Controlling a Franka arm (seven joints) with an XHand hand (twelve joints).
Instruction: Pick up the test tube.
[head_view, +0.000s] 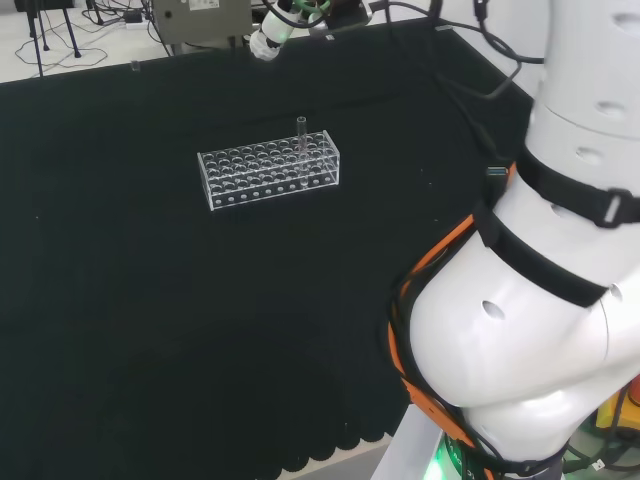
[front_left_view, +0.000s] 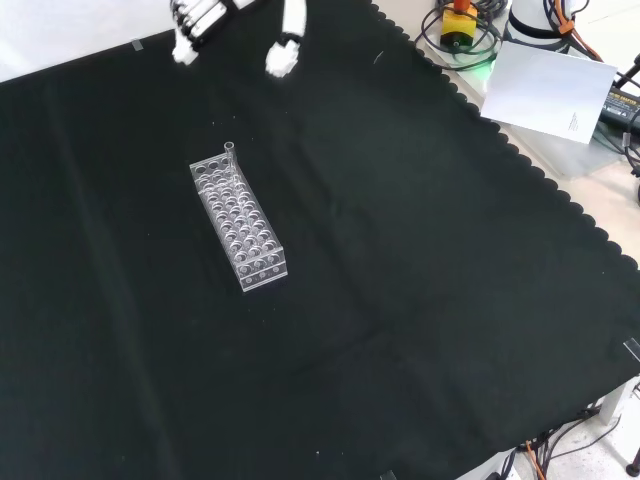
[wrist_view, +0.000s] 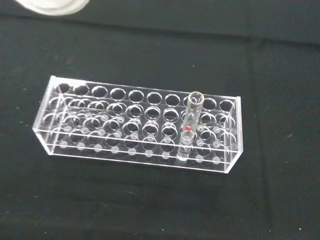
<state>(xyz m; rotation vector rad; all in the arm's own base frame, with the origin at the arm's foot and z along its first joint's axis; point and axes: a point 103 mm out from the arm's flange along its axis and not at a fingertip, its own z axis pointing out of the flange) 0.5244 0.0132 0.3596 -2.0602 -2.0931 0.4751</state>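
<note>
The test tube (wrist_view: 190, 122) stands upright in a clear rack (front_left_view: 238, 222), so it is free for grasping; the hand (front_left_view: 195, 30), probably released, hovers at 12 o'clock from it in the front view

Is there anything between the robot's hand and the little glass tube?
No, just bare black cloth. In the front view, the hand hangs apart from the test tube.

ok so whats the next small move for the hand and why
Probably bring the hand down over the test tube. The tube stands upright near one end of the clear rack, untouched, and the hand hangs apart from it with fingers open.
</note>
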